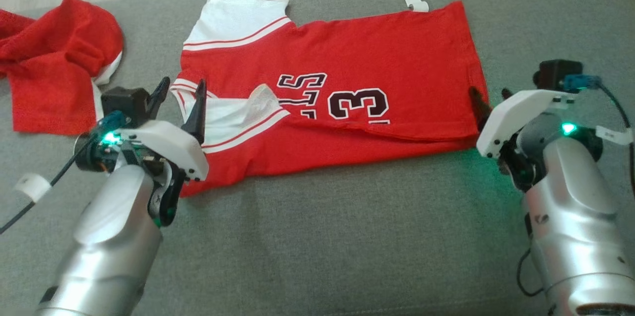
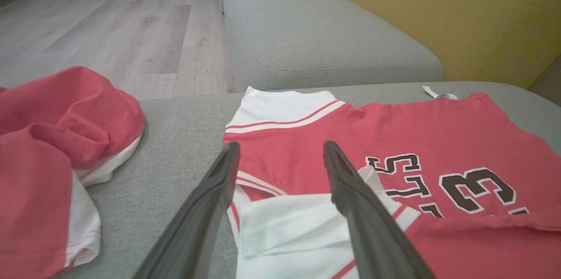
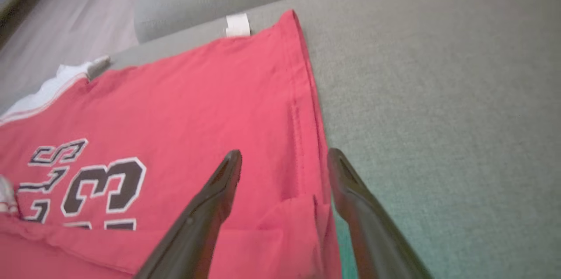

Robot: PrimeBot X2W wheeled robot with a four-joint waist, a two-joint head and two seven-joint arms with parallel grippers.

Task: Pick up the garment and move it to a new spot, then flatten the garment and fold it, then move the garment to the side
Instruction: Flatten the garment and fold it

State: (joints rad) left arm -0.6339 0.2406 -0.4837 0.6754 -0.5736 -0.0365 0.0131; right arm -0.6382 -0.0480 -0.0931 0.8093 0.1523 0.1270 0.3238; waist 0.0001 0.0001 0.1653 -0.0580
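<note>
- On the grey fabric sofa cushion, the red short-sleeved jersey with white sleeves and dark numerals is lying spread sideways, with its near long edge turned over onto the print.
- The left gripper is hovering at the collar end, its two dark fingers spread apart either side of the folded white sleeve and gripping nothing.
- The right gripper is sitting at the stitched red hem with its fingers likewise parted and empty. Whether the tips are touching the cloth is hard to tell in the blurred wrist view.
- Folding looks to be the step in hand, roughly midway through the task.
- For a clean next fold, both grippers should be pinching matching edges, catching every layer and lifting together.
- Keeping the cloth taut between them should stop the loose sleeve from bunching under the fold.
- The crumpled red-and-white garment is lying well apart on the left, so the left arm's sweep should be staying clear of it.
</note>
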